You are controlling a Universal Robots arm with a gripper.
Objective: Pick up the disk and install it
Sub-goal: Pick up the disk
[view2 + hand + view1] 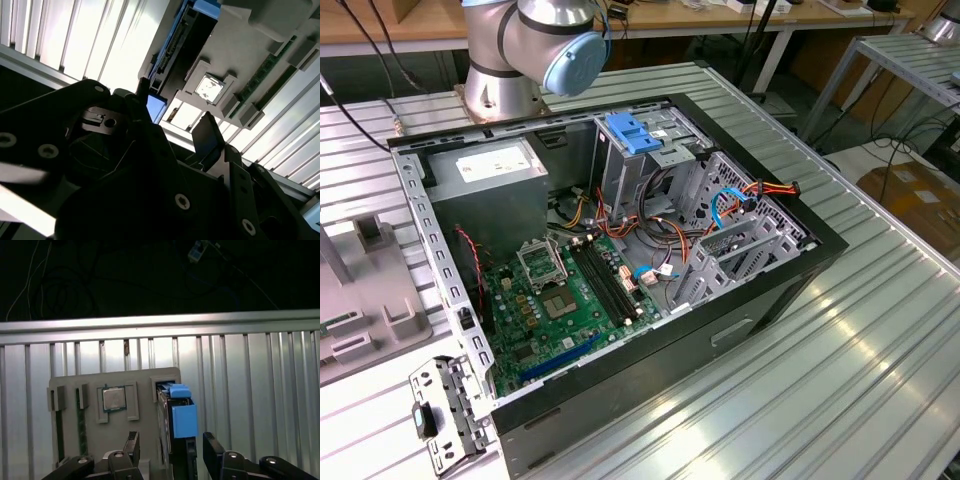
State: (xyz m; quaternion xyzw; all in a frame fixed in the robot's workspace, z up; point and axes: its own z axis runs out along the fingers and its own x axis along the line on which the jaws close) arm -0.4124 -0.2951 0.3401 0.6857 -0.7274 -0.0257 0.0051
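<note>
On edge in the end slot of the grey holder [115, 380] stands the disk [183, 419]: a thin dark slab, with a bright blue plastic rail down the near edge and a blue tab on top. Too edge-on to make out the label. Right at the holder, the gripper [170, 442], jaws spread wide, one black finger [132, 444] on either side of the disk, gaps showing, nothing pinched. Also seated in the holder: a square silvery chip [114, 398] in its recess and a green memory stick [78, 410] in a narrow slot. Holder matte, moulded, blocky. Beneath it, a ribbed, shiny aluminium counter [260, 390]. Near the holder in the exterior view, an open black computer case [720, 330], green motherboard [560, 300] inside.
</note>
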